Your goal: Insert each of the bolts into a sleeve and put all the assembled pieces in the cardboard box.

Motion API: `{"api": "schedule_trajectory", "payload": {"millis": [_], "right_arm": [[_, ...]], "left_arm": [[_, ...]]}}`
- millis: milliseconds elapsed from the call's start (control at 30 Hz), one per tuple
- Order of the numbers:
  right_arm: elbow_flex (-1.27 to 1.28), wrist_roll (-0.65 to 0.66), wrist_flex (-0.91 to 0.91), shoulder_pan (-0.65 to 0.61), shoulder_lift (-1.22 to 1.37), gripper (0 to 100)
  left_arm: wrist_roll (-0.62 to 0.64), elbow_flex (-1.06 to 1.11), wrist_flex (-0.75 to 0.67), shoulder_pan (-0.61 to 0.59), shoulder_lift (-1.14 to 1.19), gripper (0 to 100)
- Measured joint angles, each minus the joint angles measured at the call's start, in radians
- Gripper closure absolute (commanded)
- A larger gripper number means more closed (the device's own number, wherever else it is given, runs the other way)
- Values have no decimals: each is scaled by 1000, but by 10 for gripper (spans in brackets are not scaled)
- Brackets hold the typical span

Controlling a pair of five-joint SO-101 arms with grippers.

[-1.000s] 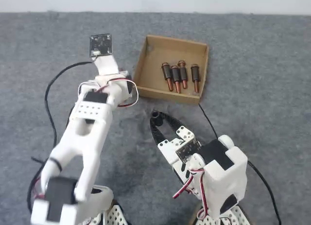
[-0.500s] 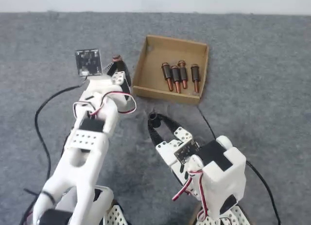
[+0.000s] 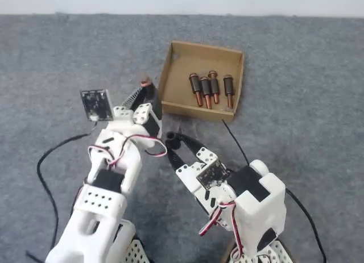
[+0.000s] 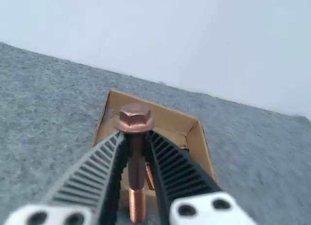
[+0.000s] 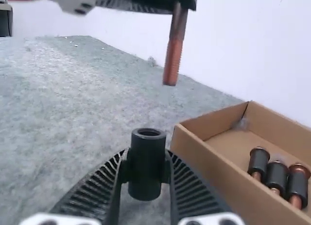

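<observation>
Hanging head-up, bolt (image 4: 133,159) looks near vertical; sleeve (image 5: 146,162) upright, bore up.

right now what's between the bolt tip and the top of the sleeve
Nothing: in the right wrist view the stretch from the bolt to the sleeve is bare, with just the grey mat behind it.

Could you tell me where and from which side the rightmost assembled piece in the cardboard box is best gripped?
Likely across the black sleeve, its widest part, from straight above: it lies flat, the cardboard box walls block sideways approaches, and a gap separates it from its neighbour.
</observation>
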Motion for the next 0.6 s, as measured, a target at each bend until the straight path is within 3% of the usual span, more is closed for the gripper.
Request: {"api": "schedule_trajectory", "payload": {"millis": [600], "right_arm": [[-14, 0, 3, -2, 0, 991]], "left_arm": [[5, 152, 0, 72, -143, 989]]}}
